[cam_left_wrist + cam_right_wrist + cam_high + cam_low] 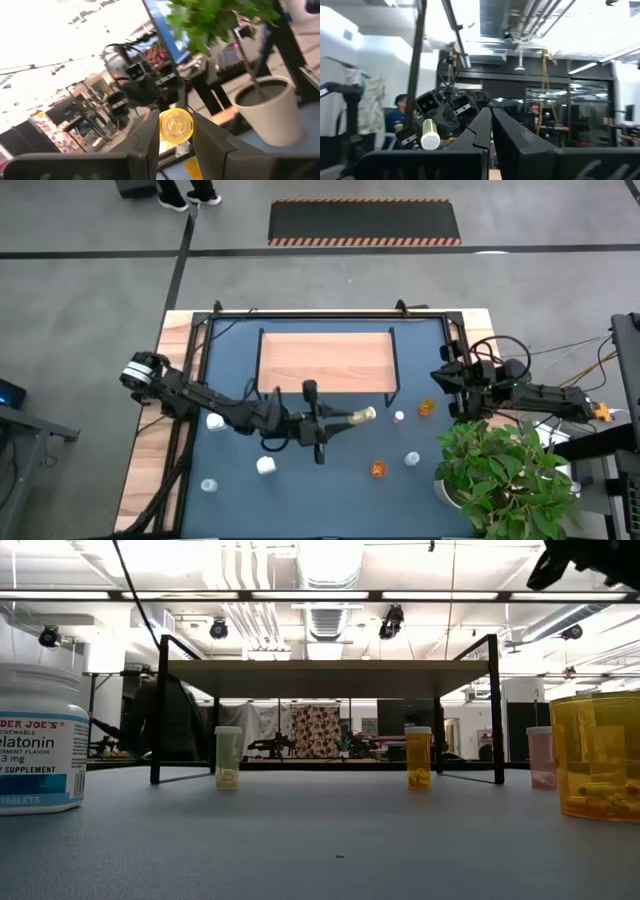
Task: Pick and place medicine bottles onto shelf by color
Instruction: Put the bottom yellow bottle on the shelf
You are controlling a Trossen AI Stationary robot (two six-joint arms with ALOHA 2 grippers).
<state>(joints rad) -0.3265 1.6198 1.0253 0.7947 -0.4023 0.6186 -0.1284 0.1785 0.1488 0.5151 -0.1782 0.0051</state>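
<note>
The left claw [345, 420] is clamping a translucent pale yellow plastic cylindrical bottle [362, 416] sideways above the dark blue desk [330, 470]; the right claw [447, 385] is sitting closed, empty.

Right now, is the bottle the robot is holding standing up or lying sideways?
Sideways. The left gripper holds the pale yellow bottle lying level above the table; the left wrist view shows its round end between the fingers.

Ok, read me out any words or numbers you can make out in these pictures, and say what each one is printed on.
All on the label of the white bottle at the near left of the low view, cut off by the picture's edge:
"DER JOE'S"
"elatonin"
"3 mg"
"RMINT FLAVOR"
"Y SUPPLEMENT"
"TABLETS"
The embossed mark on the pale yellow bottle held in the left gripper is too blurred to read.
No other text is readable.
</note>
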